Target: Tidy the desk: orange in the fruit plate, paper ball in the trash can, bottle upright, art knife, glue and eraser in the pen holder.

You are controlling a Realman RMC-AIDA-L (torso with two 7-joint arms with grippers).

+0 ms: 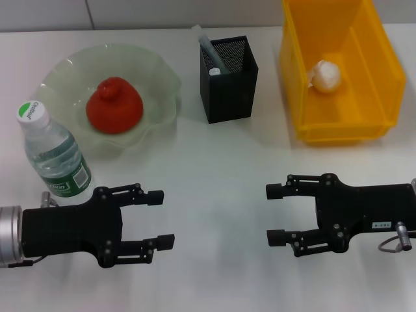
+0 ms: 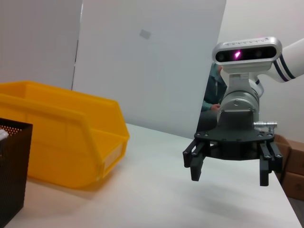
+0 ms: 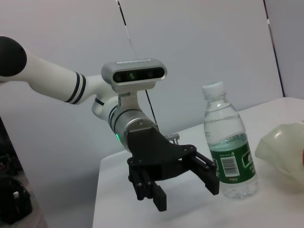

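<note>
A reddish orange (image 1: 115, 105) lies in the pale green fruit plate (image 1: 65, 71) at the back left. The bottle (image 1: 52, 156) stands upright in front of the plate, just behind my left gripper (image 1: 161, 218), which hovers open and holds nothing. My right gripper (image 1: 273, 214) is open too, low at the right. The white paper ball (image 1: 325, 76) rests inside the yellow bin (image 1: 377, 78). From the black mesh pen holder (image 1: 229, 84) pokes a pale stick (image 1: 211, 49); I cannot tell whether it is the glue or the art knife. The eraser is hidden.
In the left wrist view, the right gripper (image 2: 229, 175) hangs over the white table, with the yellow bin (image 2: 61, 142) and pen holder (image 2: 12, 171) to the left. The right wrist view shows the left gripper (image 3: 186, 194) beside the bottle (image 3: 228, 147) and the plate rim (image 3: 282, 149).
</note>
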